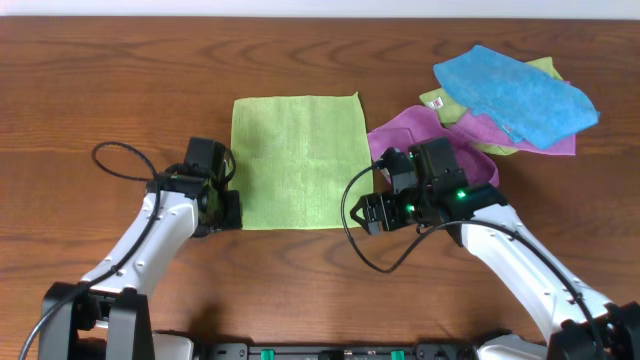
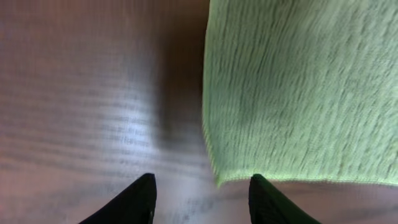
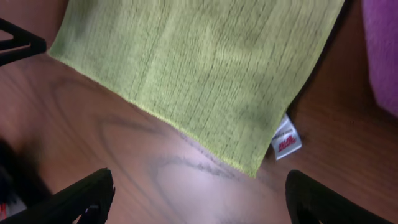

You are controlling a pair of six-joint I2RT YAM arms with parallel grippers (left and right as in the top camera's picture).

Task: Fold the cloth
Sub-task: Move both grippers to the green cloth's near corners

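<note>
While left gripper (image 2: 202,182) and right gripper (image 3: 199,179) hover released, each should squarely pinch its near corner of green cloth (image 1: 297,160).

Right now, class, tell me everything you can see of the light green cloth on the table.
The light green cloth is roughly square, ribbed microfibre by its look, lying flat and unfolded on the wooden table. A small white label sticks out at its near right corner. The open left gripper and open right gripper hover at its near corners, neither gripping it.
</note>
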